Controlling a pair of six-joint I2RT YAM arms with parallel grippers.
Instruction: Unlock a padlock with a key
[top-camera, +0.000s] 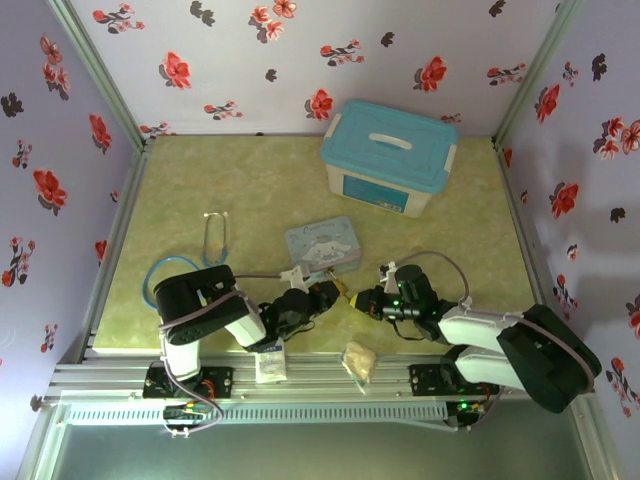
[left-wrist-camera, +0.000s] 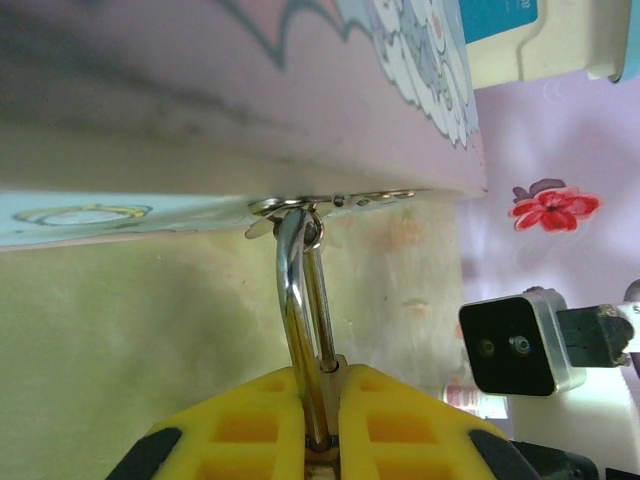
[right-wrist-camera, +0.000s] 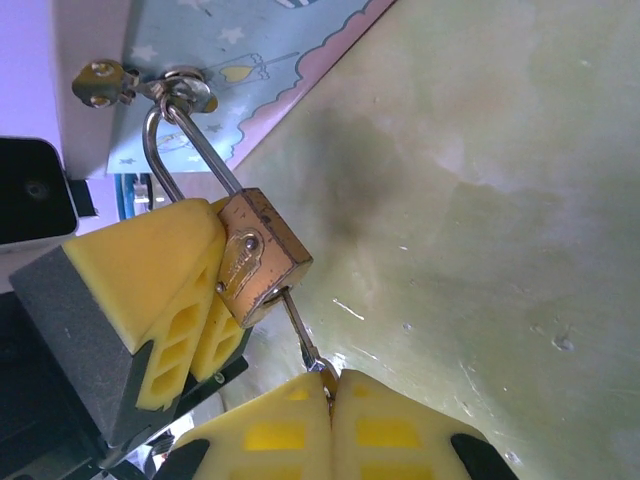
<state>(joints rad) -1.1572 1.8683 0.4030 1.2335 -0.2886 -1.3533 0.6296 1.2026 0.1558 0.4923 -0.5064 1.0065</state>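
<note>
The small brass padlock (right-wrist-camera: 262, 256) hangs by its silvery shackle (right-wrist-camera: 172, 148) from the hasp of the pale-blue cartoon tin (top-camera: 322, 246). My left gripper (left-wrist-camera: 322, 440) is shut on the padlock body, the shackle (left-wrist-camera: 297, 300) rising from between its yellow fingers (right-wrist-camera: 170, 285) to the tin's ring. The thin silvery key (right-wrist-camera: 300, 335) is stuck into the keyhole at the padlock's bottom face. My right gripper (right-wrist-camera: 332, 385) is shut on the key's head. From above, both grippers meet just below the tin, the padlock (top-camera: 338, 291) between them.
A blue-lidded white box (top-camera: 390, 155) stands at the back right. A blue-tubed stethoscope (top-camera: 213, 238) lies left of the tin. A tan lumpy packet (top-camera: 359, 361) and a small white packet (top-camera: 270, 366) rest on the front rail. Flowered walls close in the green mat.
</note>
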